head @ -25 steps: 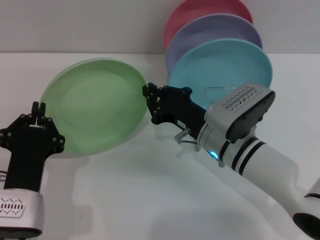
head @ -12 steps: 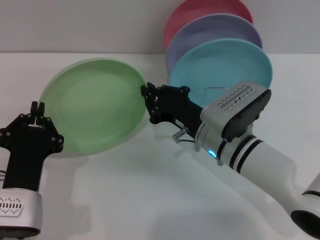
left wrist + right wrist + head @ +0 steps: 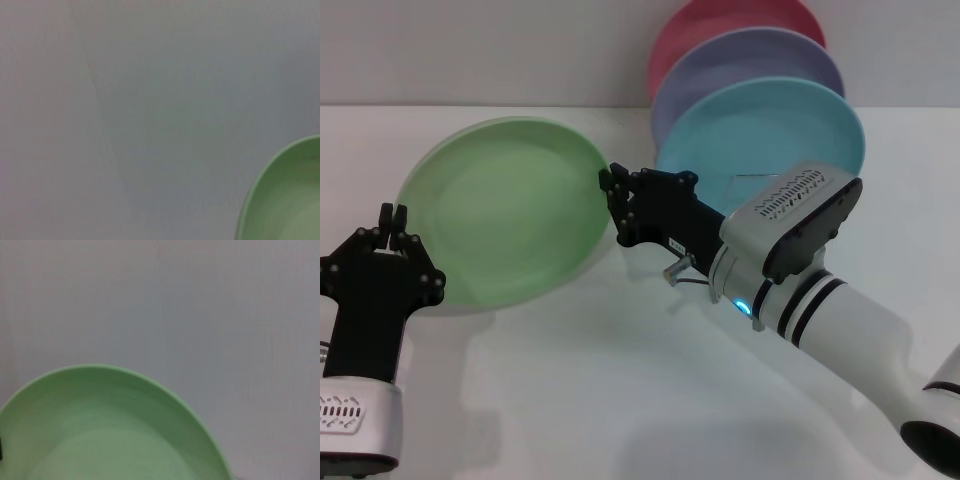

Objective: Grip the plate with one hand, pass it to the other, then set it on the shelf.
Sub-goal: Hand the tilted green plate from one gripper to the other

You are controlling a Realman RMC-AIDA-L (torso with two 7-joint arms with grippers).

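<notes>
The round matte light-green plate [image 3: 505, 210] is pinched by both grippers, left gripper [image 3: 392, 225] and right gripper [image 3: 612, 195]; an early release may drop it onto the white bench [image 3: 620, 400].

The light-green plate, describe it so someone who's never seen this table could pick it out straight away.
Start at the white table and find the row of three upright plates at its far side: pink, lavender, turquoise. To their left, apart from them, the round matte light-green plate is tilted between the left gripper and the right gripper. It is the only green plate and the only one outside that row.
</notes>
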